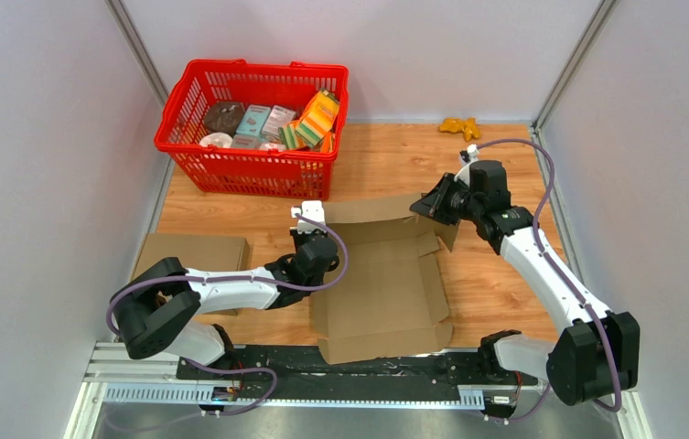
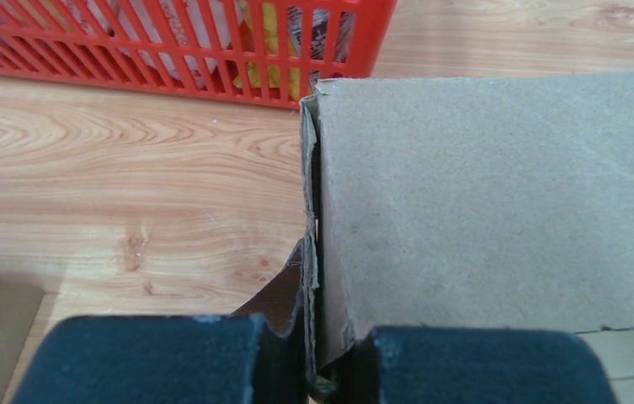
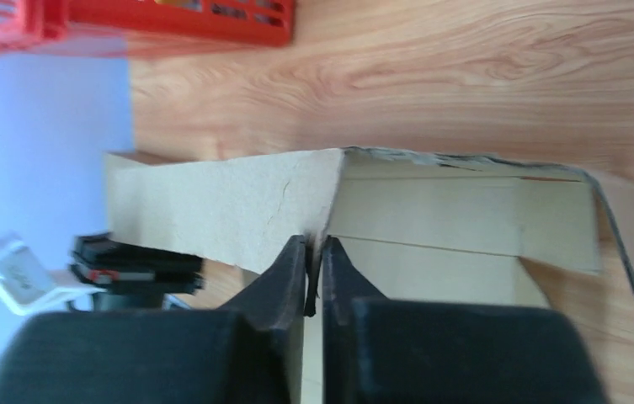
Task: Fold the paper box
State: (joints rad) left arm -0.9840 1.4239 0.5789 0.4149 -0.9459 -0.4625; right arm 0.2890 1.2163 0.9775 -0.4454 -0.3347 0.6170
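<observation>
Paper box [image 1: 386, 283] runs lengthwise near-to-far, left gripper [image 2: 313, 370] and right gripper [image 3: 313, 286] each pinching its raised far flap [image 1: 372, 208].

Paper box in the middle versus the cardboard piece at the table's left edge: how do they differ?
The paper box lies unfolded, far wall raised; the cardboard piece lies flat. The left gripper and right gripper pinch the paper box; nothing grips the cardboard piece. Both are brown cardboard.

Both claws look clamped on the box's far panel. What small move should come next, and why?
Probably open the right claw to release the far panel while the left claw keeps holding: the left claw and right claw each pinch one end of it, and it stands raised.
</observation>
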